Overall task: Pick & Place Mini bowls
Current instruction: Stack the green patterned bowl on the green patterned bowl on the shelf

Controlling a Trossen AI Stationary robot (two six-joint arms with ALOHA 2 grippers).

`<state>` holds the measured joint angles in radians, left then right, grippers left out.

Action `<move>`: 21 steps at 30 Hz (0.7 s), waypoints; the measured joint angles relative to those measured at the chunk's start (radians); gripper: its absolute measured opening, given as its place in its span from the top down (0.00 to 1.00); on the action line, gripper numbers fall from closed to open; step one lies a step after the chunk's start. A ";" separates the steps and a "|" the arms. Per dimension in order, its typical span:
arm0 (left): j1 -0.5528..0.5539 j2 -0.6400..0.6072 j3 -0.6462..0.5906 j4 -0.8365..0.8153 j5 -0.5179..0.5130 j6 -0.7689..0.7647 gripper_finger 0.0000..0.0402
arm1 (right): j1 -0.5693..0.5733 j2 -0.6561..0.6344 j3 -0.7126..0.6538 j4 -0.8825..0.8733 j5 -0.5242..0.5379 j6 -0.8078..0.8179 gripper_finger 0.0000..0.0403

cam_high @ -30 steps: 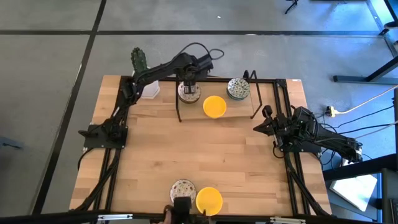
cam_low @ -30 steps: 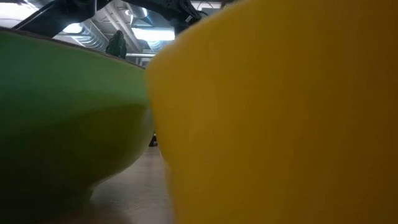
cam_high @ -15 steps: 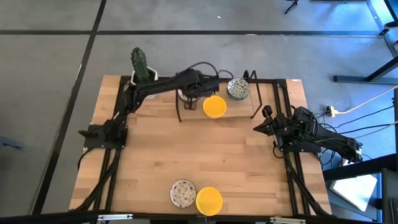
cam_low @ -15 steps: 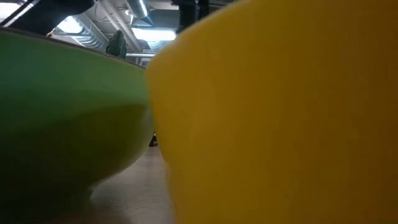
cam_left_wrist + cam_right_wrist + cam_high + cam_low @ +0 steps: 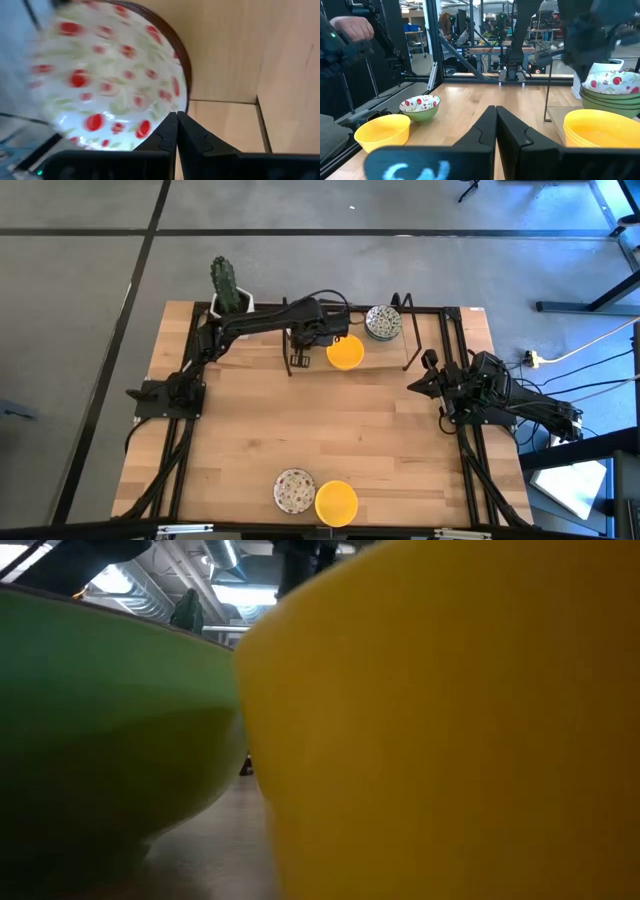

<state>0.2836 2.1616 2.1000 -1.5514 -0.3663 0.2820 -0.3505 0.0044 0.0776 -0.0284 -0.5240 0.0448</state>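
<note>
Left tool [image 5: 303,340] is at the far side of the tabletop [image 5: 250,430], fingers pinched shut on nothing by the rim of the red-speckled mini bowl [image 5: 105,75], just left of the yellow bowl stack [image 5: 345,351]. Right tool [image 5: 496,131] waits at the right edge, closed on nothing.

Lab: workbenches [image 5: 490,49], robot rigs

No lettering, label, brand or number can be read in any view.
</note>
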 joint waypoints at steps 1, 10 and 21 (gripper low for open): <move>0.001 0.000 -0.017 0.001 0.010 0.004 0.99 | 0.000 0.000 0.000 0.000 0.000 0.000 0.97; 0.002 -0.003 -0.078 0.037 -0.033 0.059 0.99 | 0.000 0.000 0.000 0.000 0.000 0.000 0.97; 0.076 -0.068 -0.008 0.277 -0.201 0.070 1.00 | 0.000 0.000 0.000 0.000 0.000 0.003 0.97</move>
<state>0.3598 2.0935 2.0917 -1.2747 -0.5668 0.3515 -0.3504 0.0041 0.0776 -0.0280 -0.5240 0.0474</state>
